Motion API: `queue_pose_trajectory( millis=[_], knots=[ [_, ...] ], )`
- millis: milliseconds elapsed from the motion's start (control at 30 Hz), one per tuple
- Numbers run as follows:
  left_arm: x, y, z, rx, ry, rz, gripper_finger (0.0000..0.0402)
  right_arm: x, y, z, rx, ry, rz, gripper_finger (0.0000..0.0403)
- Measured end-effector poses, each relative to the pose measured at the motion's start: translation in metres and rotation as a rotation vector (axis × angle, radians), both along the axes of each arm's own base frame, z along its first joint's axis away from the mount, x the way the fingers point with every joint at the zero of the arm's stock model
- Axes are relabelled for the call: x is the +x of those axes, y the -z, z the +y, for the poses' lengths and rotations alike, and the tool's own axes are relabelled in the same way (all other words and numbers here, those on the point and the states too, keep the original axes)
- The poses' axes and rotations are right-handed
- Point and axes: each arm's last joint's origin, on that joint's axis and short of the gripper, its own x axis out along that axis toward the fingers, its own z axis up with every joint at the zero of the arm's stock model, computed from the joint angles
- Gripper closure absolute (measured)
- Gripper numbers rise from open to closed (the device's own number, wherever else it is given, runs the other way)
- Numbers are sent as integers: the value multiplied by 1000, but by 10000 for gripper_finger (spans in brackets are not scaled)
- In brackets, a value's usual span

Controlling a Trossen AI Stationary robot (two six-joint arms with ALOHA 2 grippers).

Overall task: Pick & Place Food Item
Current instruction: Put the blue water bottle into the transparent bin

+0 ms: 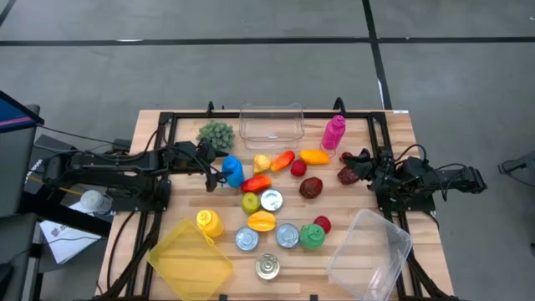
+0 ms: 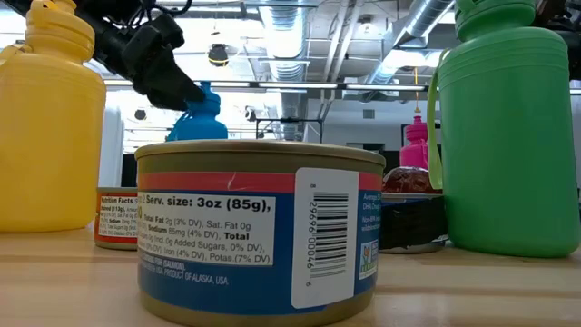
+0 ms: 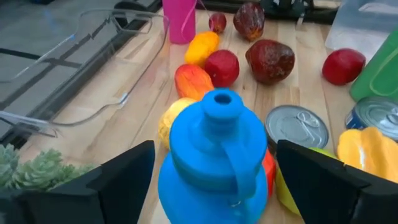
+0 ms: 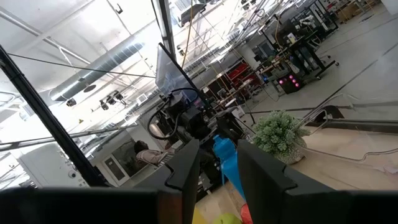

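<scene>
So, left gripper spread wide, fingers flanking the blue bottle with a gap on both sides, not clamped. Blue plastic bottle, round body, screw cap with a carry loop, upright on the wooden table, just left of the pile of toy fruit and near the green plant. Left arm stretched low from the table's left edge. Right gripper parked by the dark red fruit on the right side, fingers narrowly parted, gripping nothing.
</scene>
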Motion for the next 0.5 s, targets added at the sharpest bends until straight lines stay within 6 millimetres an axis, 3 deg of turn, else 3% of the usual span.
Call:
queue_pose_trajectory(
  millis=[267,500],
  knots=[
    [9,5,2,27,12,11,97,0,0,0,0,0,0,299],
    [10,6,2,31,-1,15,156,0,0,0,0,0,0,299]
  ],
)
